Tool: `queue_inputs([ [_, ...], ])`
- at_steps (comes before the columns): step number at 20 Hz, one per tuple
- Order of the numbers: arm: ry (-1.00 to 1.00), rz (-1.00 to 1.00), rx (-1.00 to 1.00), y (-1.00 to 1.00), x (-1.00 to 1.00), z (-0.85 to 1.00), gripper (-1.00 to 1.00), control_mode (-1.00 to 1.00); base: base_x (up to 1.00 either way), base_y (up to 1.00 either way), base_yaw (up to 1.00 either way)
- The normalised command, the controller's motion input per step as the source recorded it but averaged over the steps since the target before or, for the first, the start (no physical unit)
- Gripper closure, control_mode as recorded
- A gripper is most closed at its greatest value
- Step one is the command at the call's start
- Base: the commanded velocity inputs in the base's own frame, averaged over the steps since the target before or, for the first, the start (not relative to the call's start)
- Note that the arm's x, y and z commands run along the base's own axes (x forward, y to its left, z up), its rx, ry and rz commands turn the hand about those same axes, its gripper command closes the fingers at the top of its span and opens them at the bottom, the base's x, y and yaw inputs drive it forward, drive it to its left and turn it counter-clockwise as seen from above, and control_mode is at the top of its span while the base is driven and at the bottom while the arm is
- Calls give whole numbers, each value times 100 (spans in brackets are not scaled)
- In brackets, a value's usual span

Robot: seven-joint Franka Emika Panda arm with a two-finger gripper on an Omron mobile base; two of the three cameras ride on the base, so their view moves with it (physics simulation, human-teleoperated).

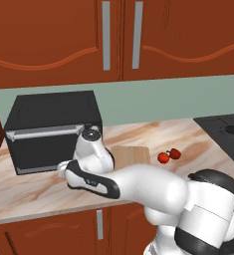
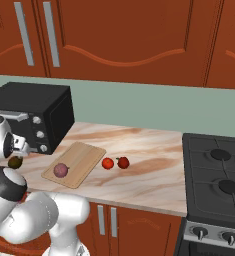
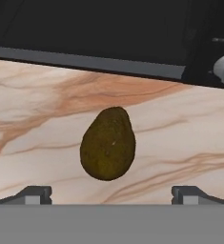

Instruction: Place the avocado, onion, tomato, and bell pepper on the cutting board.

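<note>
On the marble counter (image 2: 149,150), in front of the black toaster oven (image 2: 34,115), the avocado (image 3: 107,143) lies alone on the bare stone. In the right base view it shows as a small dark olive shape (image 2: 15,161) just left of the cutting board (image 2: 81,157), close to the oven's front and close below the arm's white wrist. The gripper (image 3: 111,194) hangs over it with its jaws spread wide and nothing between them; in the hand view the two dark fingertips (image 3: 35,194) stand well out to either side of the fruit and apart from it. How high the tips sit above the counter is hard to judge from this angle.

The onion (image 2: 61,170) rests on the near left part of the cutting board, which lies at a slant beside the oven. To the right of the board, on bare counter, the tomato (image 2: 107,163) and the bell pepper (image 2: 123,162) sit just beside each other, the tomato nearer the board. They also show as a red pair in the left base view, tomato (image 1: 163,157) and bell pepper (image 1: 175,153), right of the board (image 1: 133,153), which the arm partly hides there. A black stove (image 2: 216,180) takes up the far right of the counter, under red-brown cabinets (image 2: 129,35).
</note>
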Motion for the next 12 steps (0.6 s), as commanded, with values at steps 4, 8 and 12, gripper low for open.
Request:
queue_inputs([
  [4, 0, 0, -3, 3, 6, -28, -100, -100, 0, 0, 0],
  [8, 0, 0, -2, 6, 11, -25, -100, -100, 0, 0, 0],
  [12, 0, 0, -2, 11, 20, -18, -100, -100, 0, 0, 0],
])
